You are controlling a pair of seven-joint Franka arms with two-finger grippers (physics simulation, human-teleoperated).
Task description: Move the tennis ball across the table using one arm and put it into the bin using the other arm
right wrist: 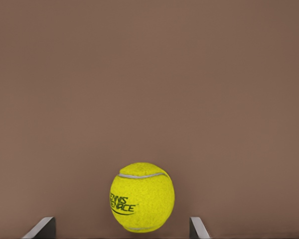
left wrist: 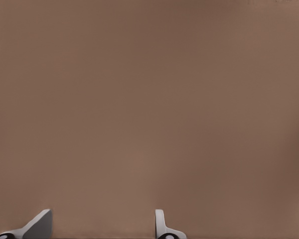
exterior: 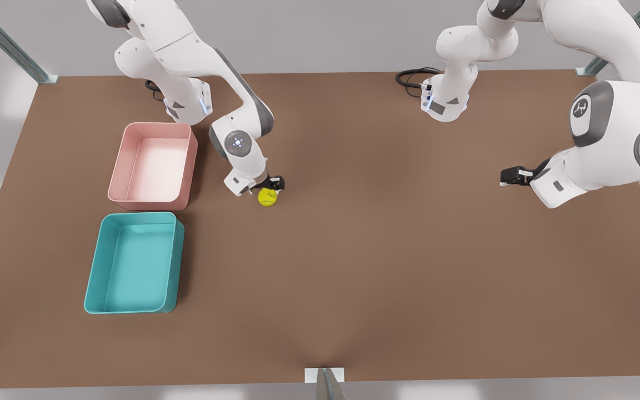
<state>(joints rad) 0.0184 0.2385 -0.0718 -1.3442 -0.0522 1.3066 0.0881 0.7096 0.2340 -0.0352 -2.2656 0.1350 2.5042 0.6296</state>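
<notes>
The yellow-green tennis ball (exterior: 266, 196) (right wrist: 142, 197) rests on the brown table (exterior: 386, 261), to the right of the pink tub in the front view. My right gripper (exterior: 273, 185) (right wrist: 122, 230) is down at the ball, open, one finger on each side and a gap to each. The teal bin (exterior: 94, 264) stands near the table's front on the front view's left, with nothing in it. My left gripper (exterior: 508, 178) (left wrist: 102, 228) waits open over bare table on the front view's right.
A pink tub (exterior: 118, 166) of like shape stands just behind the teal bin, close to the right arm. Black cables (exterior: 411, 76) lie at the back edge by the arm bases. Metal frame posts stand at the table's corners.
</notes>
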